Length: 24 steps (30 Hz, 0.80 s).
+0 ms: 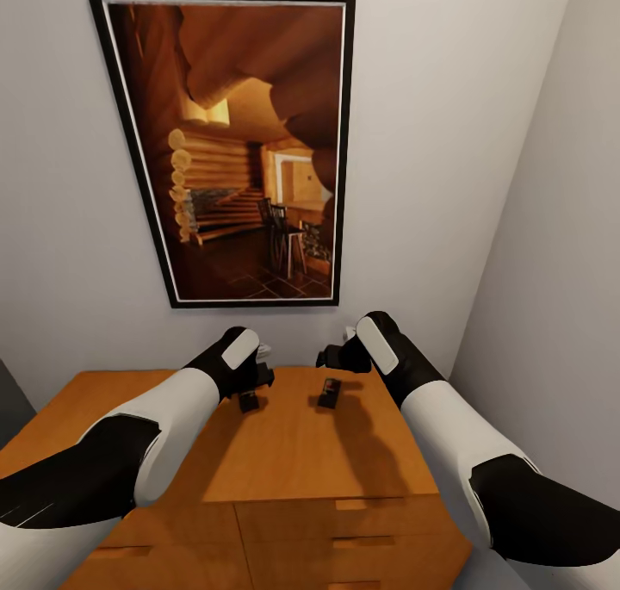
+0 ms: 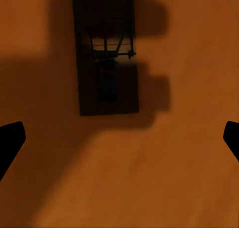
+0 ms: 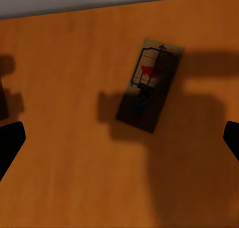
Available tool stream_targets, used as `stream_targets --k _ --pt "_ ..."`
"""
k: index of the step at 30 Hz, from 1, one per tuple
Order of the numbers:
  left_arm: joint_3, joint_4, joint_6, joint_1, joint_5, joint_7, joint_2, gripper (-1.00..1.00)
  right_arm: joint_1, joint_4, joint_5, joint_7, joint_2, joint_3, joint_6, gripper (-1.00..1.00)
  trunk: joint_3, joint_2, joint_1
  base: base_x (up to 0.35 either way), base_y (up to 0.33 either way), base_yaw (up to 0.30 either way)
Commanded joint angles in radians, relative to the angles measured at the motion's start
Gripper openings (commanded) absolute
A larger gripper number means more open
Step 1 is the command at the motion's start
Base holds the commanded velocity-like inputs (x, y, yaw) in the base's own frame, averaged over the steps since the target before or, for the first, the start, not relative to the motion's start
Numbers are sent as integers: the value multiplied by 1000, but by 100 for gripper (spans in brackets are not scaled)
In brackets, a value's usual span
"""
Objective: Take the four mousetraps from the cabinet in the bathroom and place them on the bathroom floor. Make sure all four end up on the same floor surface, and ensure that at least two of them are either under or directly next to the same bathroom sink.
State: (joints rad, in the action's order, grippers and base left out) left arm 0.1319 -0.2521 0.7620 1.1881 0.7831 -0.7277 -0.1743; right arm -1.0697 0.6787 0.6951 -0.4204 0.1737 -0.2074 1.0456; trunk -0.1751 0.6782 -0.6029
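Two mousetraps lie flat on the orange-brown cabinet (image 1: 301,461) top near the back wall. One mousetrap (image 1: 329,392) lies just below my right gripper (image 1: 334,357); in the right wrist view this mousetrap (image 3: 149,86) sits at a slant, ahead of the open gripper (image 3: 119,143). The other mousetrap (image 1: 250,400) is partly hidden under my left gripper (image 1: 252,381). It shows in the left wrist view as a shadowed mousetrap (image 2: 107,63) ahead of the open gripper (image 2: 119,143). Both grippers hover above the top with wide-spread, empty fingers. The sink and bathroom floor are out of view.
A large dark-framed picture (image 1: 232,142) hangs on the white wall behind the cabinet. A side wall (image 1: 551,271) closes in on the right, forming a corner. Drawer fronts (image 1: 344,530) face me below the top.
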Motion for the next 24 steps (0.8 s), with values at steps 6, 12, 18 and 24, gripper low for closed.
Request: stream_targets --k 6,12,18,24 --pt "8 10 7 1 10 -8 0 100 -1 1 11 -10 0 -3 2 100 -21 44 -23 0 0 0" --pt "8 25 21 1 10 -9 0 100 -1 1 11 -11 0 -3 2 100 -30 65 -35 0 0 0" --pt "8 28 28 1 9 -9 0 100 -1 1 11 -11 0 -3 2 100 -30 65 -35 0 0 0" --pt "8 28 29 1 8 -9 0 100 -2 1 11 -11 0 -3 2 100 -30 65 -35 0 0 0"
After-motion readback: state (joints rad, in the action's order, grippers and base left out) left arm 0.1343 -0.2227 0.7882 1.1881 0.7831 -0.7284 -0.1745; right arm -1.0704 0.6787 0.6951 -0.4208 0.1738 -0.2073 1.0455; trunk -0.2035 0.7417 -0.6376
